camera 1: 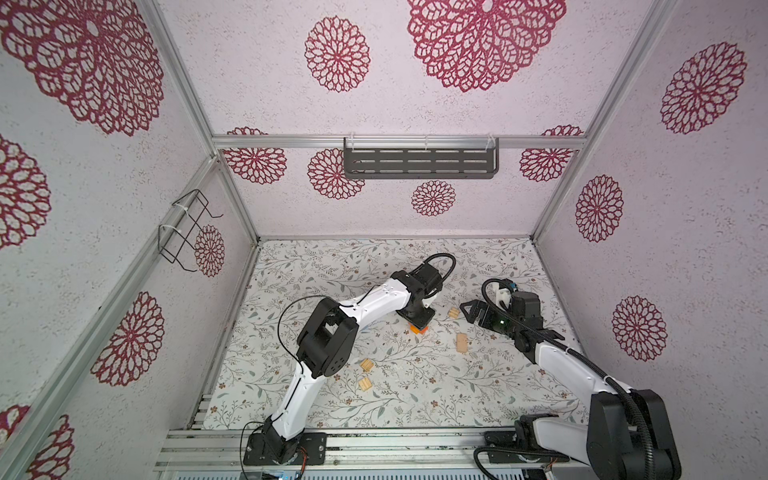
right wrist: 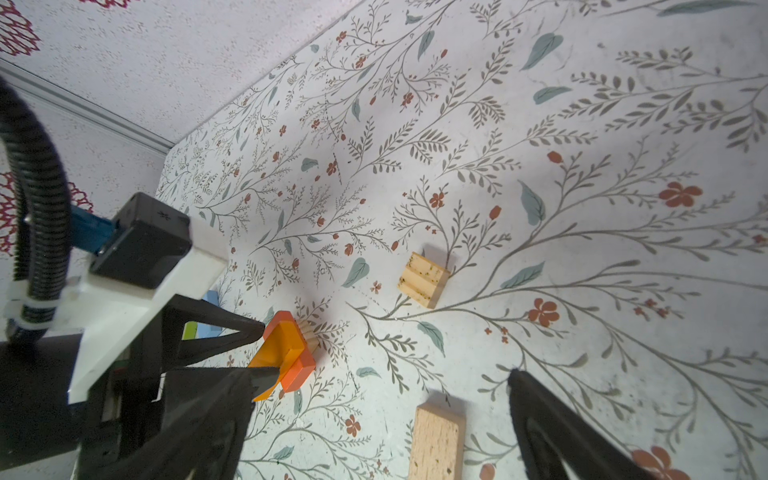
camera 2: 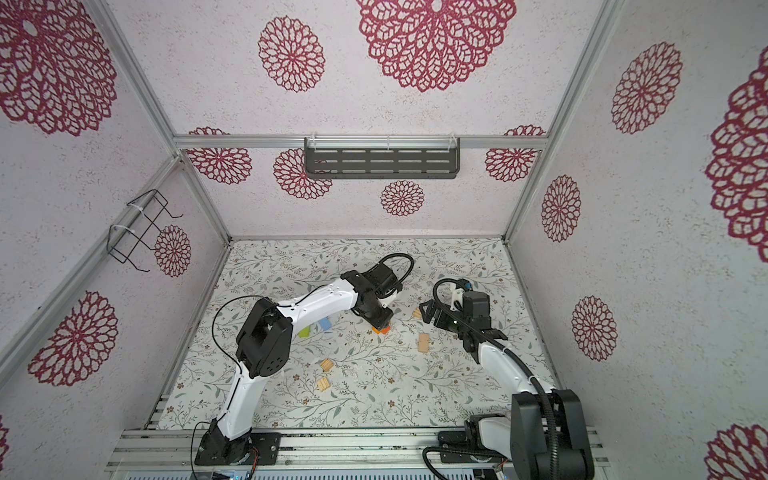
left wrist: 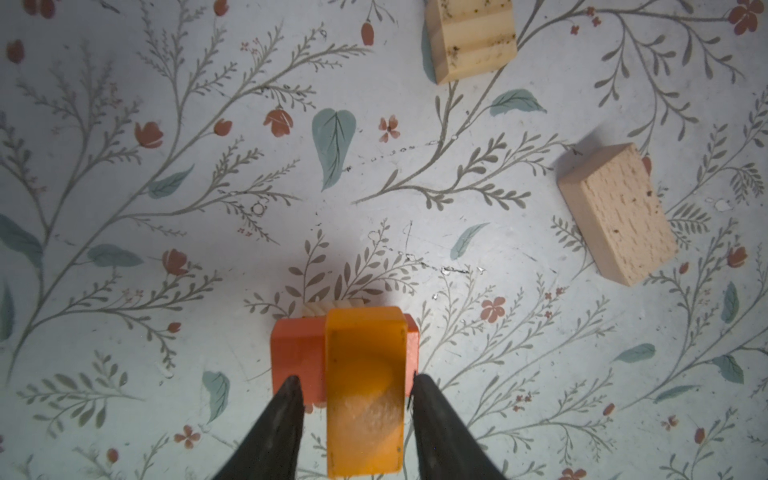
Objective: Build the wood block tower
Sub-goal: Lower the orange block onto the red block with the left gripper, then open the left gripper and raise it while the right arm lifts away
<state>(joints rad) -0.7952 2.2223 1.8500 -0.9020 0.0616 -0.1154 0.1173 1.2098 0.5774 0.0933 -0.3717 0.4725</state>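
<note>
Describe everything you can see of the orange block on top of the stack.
The orange block is a flat rectangular piece, painted glossy yellow-orange, with a paler scuffed patch on its top face. It lies crosswise on the red-orange block, overhanging it towards the left gripper, above a grooved tan piece that peeks out underneath. The gripper straddles it, jaws a little wider than the block: a gap shows beside one finger, while the other finger sits at its edge.

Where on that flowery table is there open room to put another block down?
Bare mat runs along the back wall, and a wide patch lies between the long tan block and the front rail. Crowded around the tower, under the left gripper, with the right gripper close by.
</note>
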